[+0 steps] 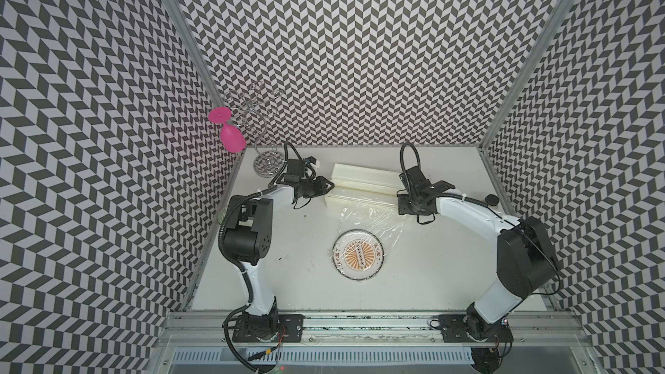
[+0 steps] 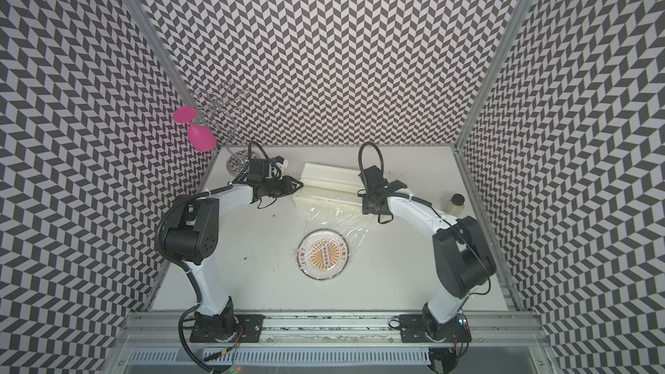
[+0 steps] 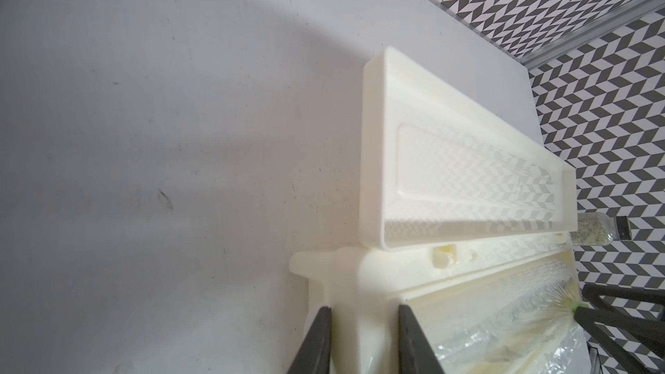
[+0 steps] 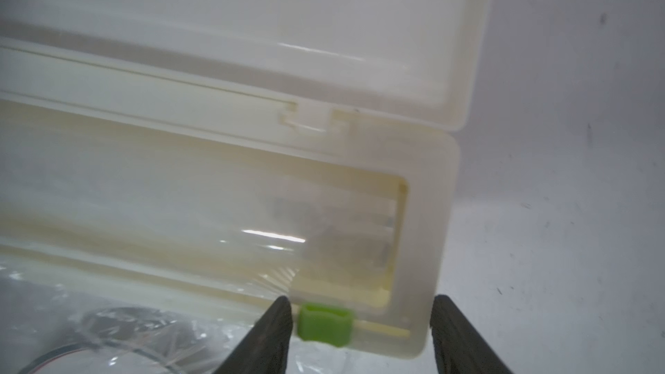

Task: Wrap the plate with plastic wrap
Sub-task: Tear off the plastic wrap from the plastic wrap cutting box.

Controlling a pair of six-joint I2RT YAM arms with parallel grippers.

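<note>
Now the left gripper (image 3: 364, 318) is clamping the box (image 1: 363, 178) end and the right gripper (image 4: 361, 304) is gaping around the green tab (image 4: 325, 324). The wrap (image 1: 374, 219) is lying over the plate (image 1: 360, 254) in the middle of the worktop (image 1: 306, 282); if it is uncut, tugging risks dragging it off.

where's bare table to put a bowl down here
Bare table lies between the plate and left arm, between plate and right arm, and in front of the plate. Crowded at the back: dispenser box, plastic wrap, wire rack.
</note>
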